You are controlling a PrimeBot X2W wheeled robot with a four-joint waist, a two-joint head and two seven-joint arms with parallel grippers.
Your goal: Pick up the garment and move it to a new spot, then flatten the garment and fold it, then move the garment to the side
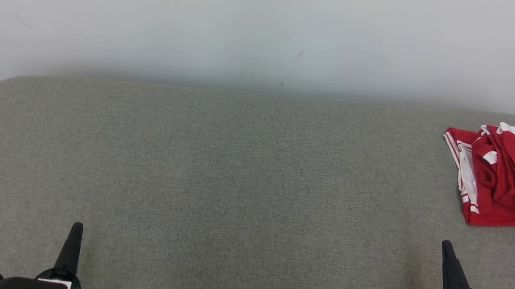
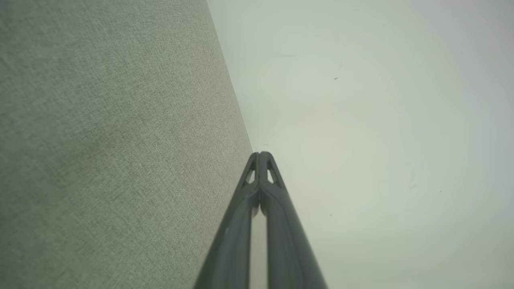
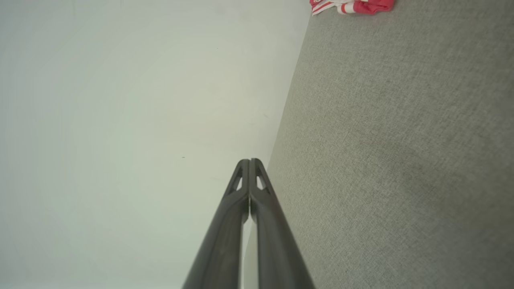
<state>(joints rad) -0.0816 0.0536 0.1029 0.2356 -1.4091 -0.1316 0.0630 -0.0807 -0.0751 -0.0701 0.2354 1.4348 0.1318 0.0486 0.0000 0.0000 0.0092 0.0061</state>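
- I see the red garment (image 1: 508,175) with white stripes, bunched in a loose heap at 3 o'clock in my head view. It lies on the grey cushion (image 1: 236,161), near the far right corner.
- My left gripper (image 1: 77,228) sits at 7 o'clock, fingers pressed together tip to tip and pointing toward 12.
- My right gripper (image 1: 446,246) sits at 5 o'clock, fingers likewise pressed together. It is apart from the garment, which lies toward 1 o'clock from it.
- A pale wall (image 1: 251,27) runs behind the cushion at 12 o'clock.
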